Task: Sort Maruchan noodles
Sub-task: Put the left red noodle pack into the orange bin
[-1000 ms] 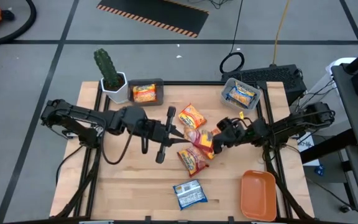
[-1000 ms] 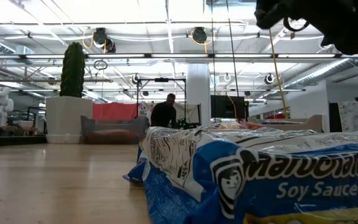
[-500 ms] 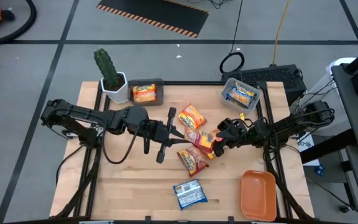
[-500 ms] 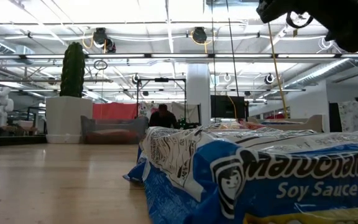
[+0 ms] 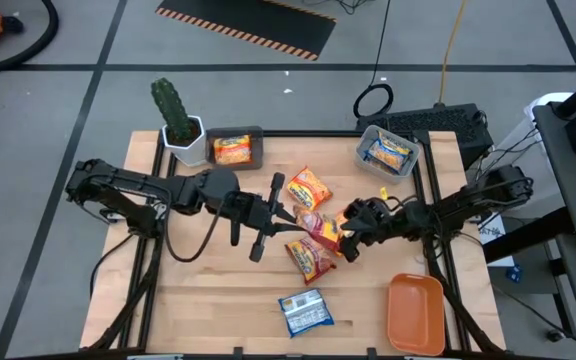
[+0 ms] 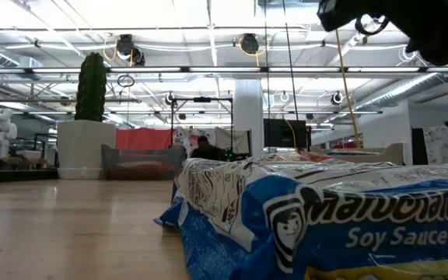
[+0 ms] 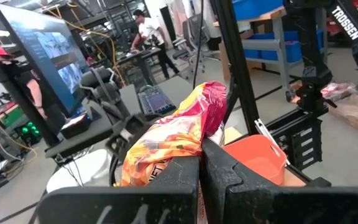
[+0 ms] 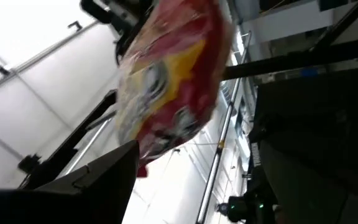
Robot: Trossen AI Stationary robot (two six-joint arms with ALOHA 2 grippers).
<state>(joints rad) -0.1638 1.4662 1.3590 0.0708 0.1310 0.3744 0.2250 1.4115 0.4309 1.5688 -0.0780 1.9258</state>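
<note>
A red-and-yellow noodle packet (image 5: pixel 320 226) hangs in the air above the table's middle, and my left gripper (image 5: pixel 294 218) is shut on it, reaching level from the table's left. My right gripper (image 5: pixel 352 232) is open at the packet's other end (image 8: pixel 169 81), one finger (image 8: pixel 86 183) on either side of it. One orange-yellow packet and one dark-red-and-yellow packet lie flat on the wood below. A blue-white packet (image 5: pixel 303 312) lies near the front edge and fills the low view (image 6: pixel 325 225). My left gripper pinches the packet's left end (image 7: pixel 180 149) between its two shut fingers, coming level from the table's left. The packet is lifted clear of the table and sticks out past the fingertips, crumpled, toward the right arm. My right gripper: I cannot tell whether its fingers touch the packet.
A grey bin (image 5: pixel 234 148) at the far left holds an orange packet. A clear bin (image 5: pixel 388 152) at the far right holds a blue one. An orange tray (image 5: pixel 415 312) sits at the near right corner. A potted cactus (image 5: pixel 176 120) stands at the far left corner.
My right gripper has rolled a little about its own pointing line while staying at the held packet's right end. My left gripper and the packet have kept still.
</note>
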